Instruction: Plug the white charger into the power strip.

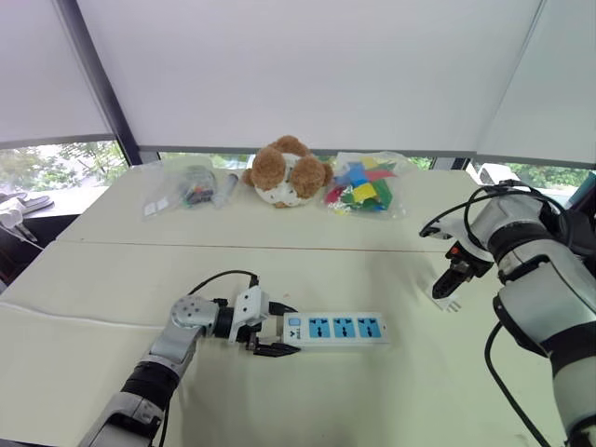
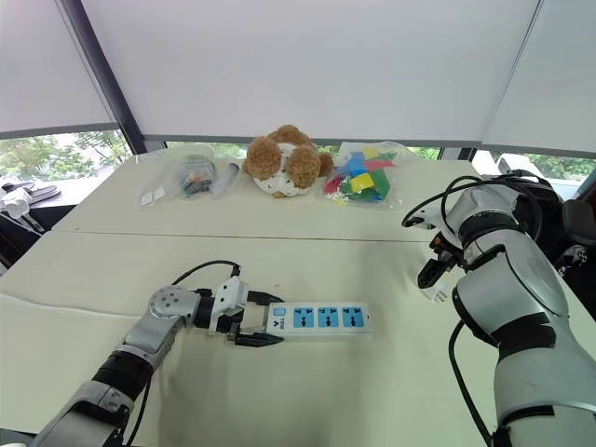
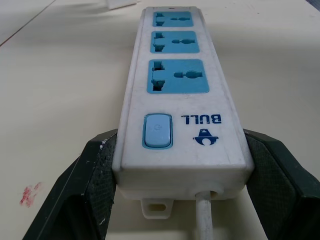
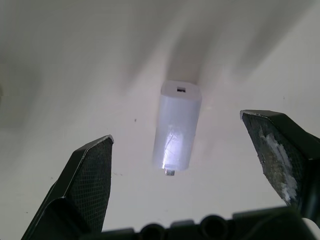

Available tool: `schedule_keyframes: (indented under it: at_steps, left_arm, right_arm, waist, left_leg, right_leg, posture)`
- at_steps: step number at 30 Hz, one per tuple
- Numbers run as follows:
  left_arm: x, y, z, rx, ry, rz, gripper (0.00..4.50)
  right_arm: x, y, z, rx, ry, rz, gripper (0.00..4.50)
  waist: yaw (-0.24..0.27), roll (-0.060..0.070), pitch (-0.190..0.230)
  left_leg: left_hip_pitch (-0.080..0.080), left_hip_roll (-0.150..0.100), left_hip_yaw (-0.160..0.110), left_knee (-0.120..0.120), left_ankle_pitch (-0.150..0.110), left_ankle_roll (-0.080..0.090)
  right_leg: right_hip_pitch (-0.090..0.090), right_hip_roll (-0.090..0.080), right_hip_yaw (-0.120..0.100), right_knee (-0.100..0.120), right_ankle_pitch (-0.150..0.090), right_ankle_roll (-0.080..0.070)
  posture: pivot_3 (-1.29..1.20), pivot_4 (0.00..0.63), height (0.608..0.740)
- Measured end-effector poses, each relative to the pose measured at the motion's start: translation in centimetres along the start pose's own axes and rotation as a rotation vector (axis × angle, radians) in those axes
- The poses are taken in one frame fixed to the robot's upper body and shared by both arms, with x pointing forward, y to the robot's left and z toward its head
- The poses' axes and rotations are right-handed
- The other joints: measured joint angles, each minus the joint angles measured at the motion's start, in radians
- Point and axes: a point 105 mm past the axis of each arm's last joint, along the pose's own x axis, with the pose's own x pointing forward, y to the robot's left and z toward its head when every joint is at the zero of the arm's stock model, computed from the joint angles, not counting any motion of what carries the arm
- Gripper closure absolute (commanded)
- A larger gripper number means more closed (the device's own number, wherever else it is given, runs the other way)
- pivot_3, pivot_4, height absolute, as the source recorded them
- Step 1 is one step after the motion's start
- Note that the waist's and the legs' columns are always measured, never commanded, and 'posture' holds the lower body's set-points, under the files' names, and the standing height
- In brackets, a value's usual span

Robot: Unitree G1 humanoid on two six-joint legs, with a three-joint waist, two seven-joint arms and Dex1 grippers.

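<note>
- On the pale counter [image 1: 112, 289], at the near left, the left gripper [image 1: 272, 337] points toward the right and is clamped on the switch end of the power strip [image 1: 335, 328]; in the left wrist view its two black fingers [image 3: 95, 175] press against the long sides of the strip, beside the switch, with the white cord [image 3: 204, 220] leaving the end between them.
- Lying flat on the counter near the front centre, the power strip extends rightward from the left gripper, its three blue socket panels facing up.
- Along the far edge of the counter, from left to right, sit a clear bag of small items [image 1: 186, 186], a brown-and-white plush toy [image 1: 289, 172] and a clear bag of colourful pieces [image 1: 365, 184], all well apart from the strip.
- At the right of the counter, the white charger [image 4: 177, 125] lies on its side, well apart from the power strip, with a short metal prong visible at one end.
- Above the charger, the right gripper [image 1: 453, 284] points steeply downward with its jaws spread wide, one finger on either side of the charger and neither touching it.
</note>
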Motion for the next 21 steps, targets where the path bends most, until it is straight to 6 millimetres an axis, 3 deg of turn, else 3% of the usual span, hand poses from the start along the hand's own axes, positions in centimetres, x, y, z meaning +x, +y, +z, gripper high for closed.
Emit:
schedule_keyframes:
  at_steps: [2,8,17,21]
  left_arm:
    - [0.1,-0.1,-0.1,-0.006,-0.003,0.008,1.52]
    - [0.2,-0.6,-0.2,-0.015,-0.005,0.018,1.52]
    - [-0.1,-0.4,-0.3,-0.025,0.009,0.012,1.52]
    - [0.2,0.3,-0.3,-0.045,0.013,-0.016,1.52]
  right_arm:
    - [0.6,0.0,0.2,-0.01,0.005,-0.014,0.84]
    - [2.1,0.0,0.5,-0.04,0.021,-0.054,3.84]
    - [1.9,0.6,0.6,-0.09,0.034,0.006,3.86]
    - [-0.4,1.3,2.0,-0.151,-0.107,0.105,3.86]
  waist:
    - [-0.001,0.0,0.0]
    - [-0.001,0.0,0.0]
    - [-0.005,0.0,0.0]
    - [-0.003,0.002,0.001]
  left_leg:
    - [0.004,0.0,0.0,0.0,0.0,0.0]
    - [0.008,0.0,0.0,0.0,0.0,0.0]
    - [0.01,0.0,-0.001,-0.001,0.0,0.0]
    - [0.011,0.0,0.0,0.0,0.001,-0.001]
  right_leg:
    - [0.004,0.0,0.0,0.0,0.0,0.0]
    - [0.008,0.0,0.0,0.0,0.0,0.0]
    - [0.009,0.001,0.0,0.0,0.0,0.0]
    - [0.01,0.001,0.0,0.0,0.001,0.001]
  posture:
    - [0.0,0.15,0.739]
    - [0.0,0.15,0.739]
    - [0.0,0.15,0.739]
    - [0.0,0.15,0.739]
